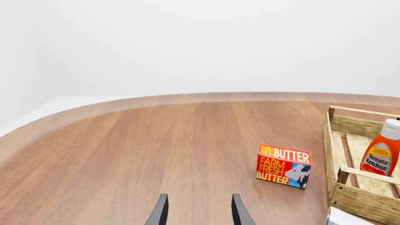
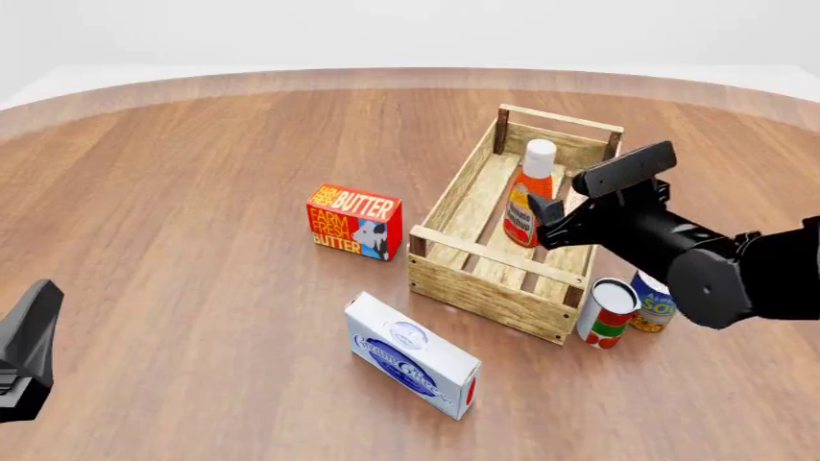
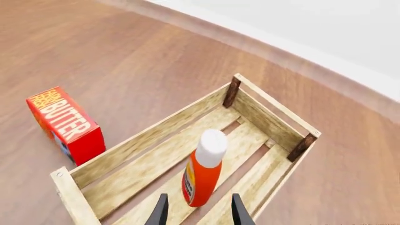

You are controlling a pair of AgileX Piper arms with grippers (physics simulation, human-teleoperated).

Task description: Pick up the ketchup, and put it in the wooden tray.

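Your left gripper (image 1: 198,212) sat low over bare desk (image 2: 192,240) at the near left, its two dark fingers spread apart with nothing between them; it played no part at this moment. Moving rightward across the desk, you had the red-and-yellow butter box (image 2: 355,222) standing just left of the crate, and nearer to you a white carton (image 2: 413,355) lying flat (neither mattered for this job).

Next came the wooden tray (image 2: 491,284), and inside it the ketchup (image 2: 529,192), upright on the slatted bottom around the middle, white cap up. So the main part of the task looked done: the bottle stood within the plank walls, not on the desk.

Your right gripper (image 3: 198,208) was just to the right of the bottle. In the right wrist view its fingers stood parted, with the bottle's base beyond their tips and not pinched between them, so I judged it released, though contact at the very tips was hard to rule out. Two cans (image 2: 631,305) stood just outside the tray's near right corner, under your right arm.

What was left, as far as I could judge, was only to lift clear without knocking the bottle over.
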